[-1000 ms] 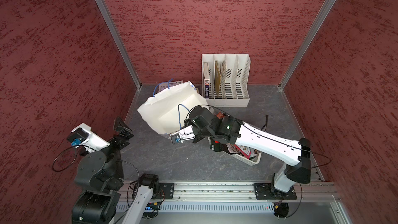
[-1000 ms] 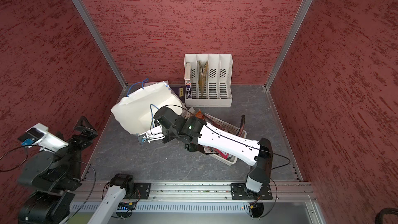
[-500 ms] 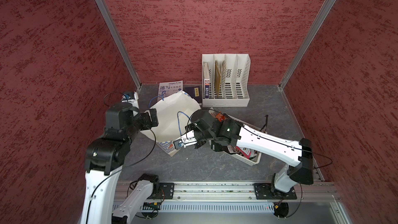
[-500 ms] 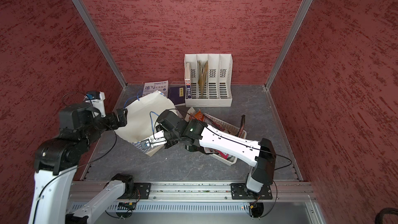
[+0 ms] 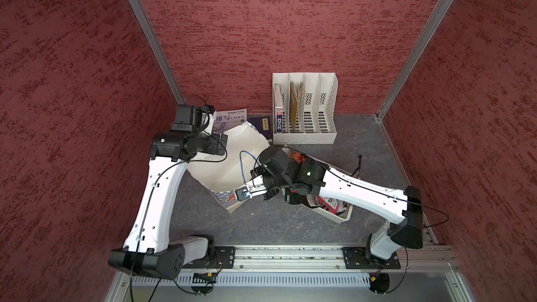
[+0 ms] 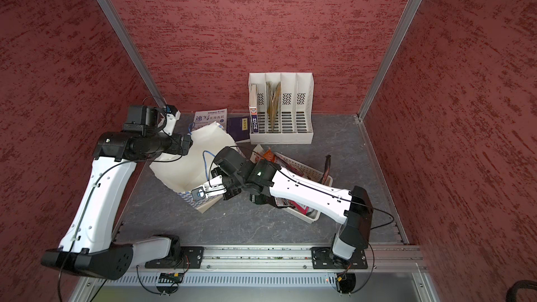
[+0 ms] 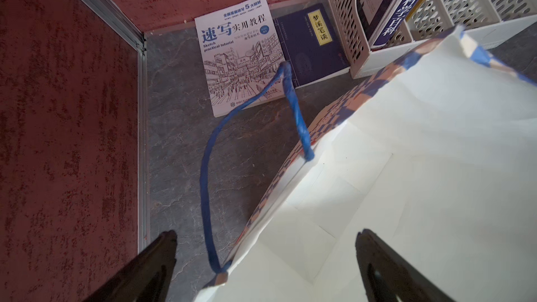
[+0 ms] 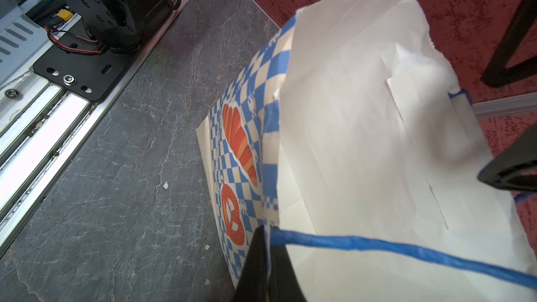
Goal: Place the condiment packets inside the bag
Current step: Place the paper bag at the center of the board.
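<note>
**At the bag's mouth: held open, nothing packed yet**

Over on the left half of the worktop (image 5: 276,228), I've got the bag (image 5: 229,152) leaning with its mouth gaping up at the camera head. My right pincer (image 8: 268,257) is pinched together on the near rim, right where a blue cord handle (image 8: 377,242) is anchored. In the right wrist view I can see the paper edge caught between its tips. My left pincer (image 7: 267,233) is spread wide and straddles the far rim, one tip outside over the worktop, the other over the white interior, gripping nothing.

Now the score. Both wrist views look down inside the bag, and I see bare white paper down to the folded bottom. No packet is in there as far as I can see. The condiment packets (image 5: 325,203) sit in the white perforated basket (image 5: 344,217) just beside the bag, partly hidden under my right arm (an orange packet (image 6: 268,155) pokes up at the basket's far end; how many lie beneath, I can't count).

By my reckoning the bag is nearly opened and the packing hasn't begun. What's left: take a second hold on the rim so the mouth stands, free an arm, then ferry every packet across.
</note>
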Controlling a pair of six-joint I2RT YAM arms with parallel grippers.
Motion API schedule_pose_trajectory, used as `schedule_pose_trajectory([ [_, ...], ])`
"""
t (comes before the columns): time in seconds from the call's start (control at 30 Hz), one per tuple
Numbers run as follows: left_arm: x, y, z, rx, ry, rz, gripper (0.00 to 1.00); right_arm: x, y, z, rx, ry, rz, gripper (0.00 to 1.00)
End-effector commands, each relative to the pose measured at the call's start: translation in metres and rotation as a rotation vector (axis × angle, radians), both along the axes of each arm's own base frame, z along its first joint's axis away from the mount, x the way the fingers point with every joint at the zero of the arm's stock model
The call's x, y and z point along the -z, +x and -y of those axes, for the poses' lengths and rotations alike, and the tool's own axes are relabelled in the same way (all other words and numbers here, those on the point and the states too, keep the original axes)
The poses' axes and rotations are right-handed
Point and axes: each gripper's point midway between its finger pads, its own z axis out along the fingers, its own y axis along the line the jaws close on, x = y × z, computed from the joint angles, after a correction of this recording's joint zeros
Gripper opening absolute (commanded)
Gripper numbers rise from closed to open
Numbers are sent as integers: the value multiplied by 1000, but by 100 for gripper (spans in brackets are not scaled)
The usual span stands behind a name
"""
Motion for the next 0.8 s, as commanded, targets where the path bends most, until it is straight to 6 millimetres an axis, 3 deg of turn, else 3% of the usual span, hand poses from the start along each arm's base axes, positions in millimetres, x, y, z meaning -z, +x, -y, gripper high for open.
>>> schedule_pose_trajectory([
  [0.0,-1,7,3,67,-52,3,95,-9,-3,12,-2,11,-6,0],
  [0.23,11,22,18,151,-179,-58,82,-10,-2,15,2,11,-1,0],
  [0.33,18,20,27,180,-209,-95,69,-11,2,16,20,19,10,0],
  [0.43,24,19,28,169,-185,-113,48,-14,3,16,36,32,9,4],
  [0.6,28,18,22,117,-163,-124,15,-24,7,19,63,72,32,33],
  [0.67,25,17,21,85,-179,-114,4,-31,7,20,77,97,34,62],
  [0.77,15,14,17,-12,-249,-97,2,-58,-1,25,96,190,-8,87],
])
